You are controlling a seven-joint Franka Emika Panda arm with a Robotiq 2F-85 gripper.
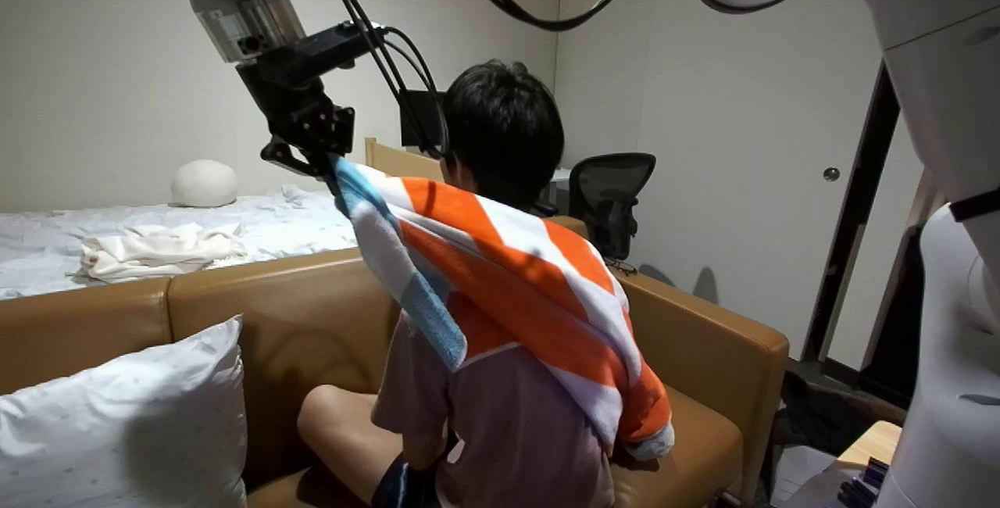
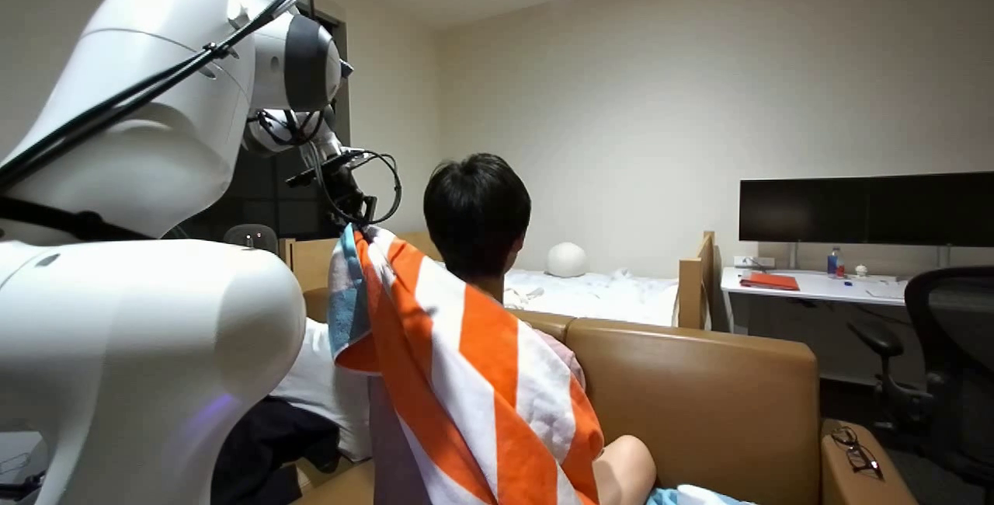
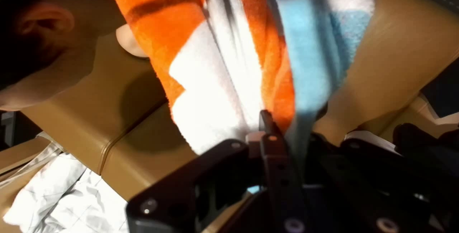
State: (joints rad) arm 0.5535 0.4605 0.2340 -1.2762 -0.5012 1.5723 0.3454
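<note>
A towel with orange and white stripes and a light blue end (image 1: 531, 258) lies over the back and one shoulder of a seated person (image 1: 500, 133). My gripper (image 1: 333, 172) is shut on a bunched edge of it, beside the person's head and at about neck height. From there the cloth stretches in a taut slope to the far shoulder and arm in both exterior views. The wrist view shows the blue end folded down between the dark fingers (image 3: 273, 147), with the white and orange part of the towel (image 3: 168, 28) just beyond. Close by on that side is the person's ear (image 3: 46, 21).
The person sits on a brown leather sofa (image 1: 281, 328) with a white pillow (image 1: 125, 422). Behind it stands a bed with white bedding (image 1: 47, 238). Glasses (image 2: 858, 454) rest on the sofa arm. An office chair (image 2: 951, 350) and a desk with monitors (image 2: 862, 210) are further off.
</note>
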